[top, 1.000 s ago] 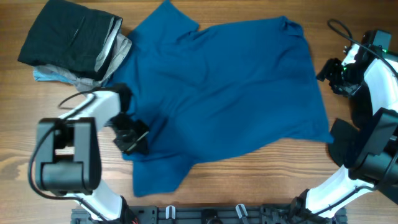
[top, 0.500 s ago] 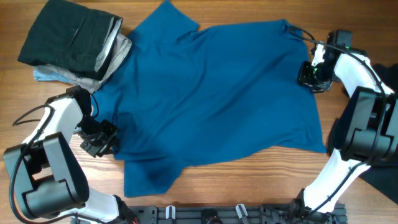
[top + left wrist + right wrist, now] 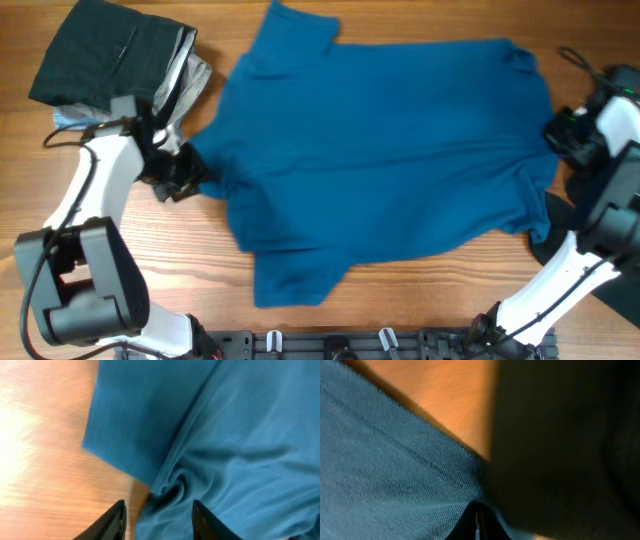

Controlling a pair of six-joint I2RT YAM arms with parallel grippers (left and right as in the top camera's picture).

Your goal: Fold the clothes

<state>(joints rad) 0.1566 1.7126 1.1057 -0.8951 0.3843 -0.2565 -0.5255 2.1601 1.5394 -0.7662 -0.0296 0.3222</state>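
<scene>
While the blue shirt (image 3: pixel 390 160) lies spread on the desk (image 3: pixel 420 285), left gripper (image 3: pixel 158 506) jaws parted over a bunched fold, right gripper (image 3: pixel 477 517) jaws clamped on its edge.

The blue shirt (image 3: pixel 395 470) runs off the right wrist view beside a blurred dark mass (image 3: pixel 560 450), perhaps fabric.

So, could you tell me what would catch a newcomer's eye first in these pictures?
The big blue shirt dominates, spread nearly flat across the middle of the wooden table. The left gripper sits open at the shirt's bunched left edge, while the right gripper pinches its right edge. A stack of folded dark and grey clothes rests at the top left of the overhead view.
</scene>
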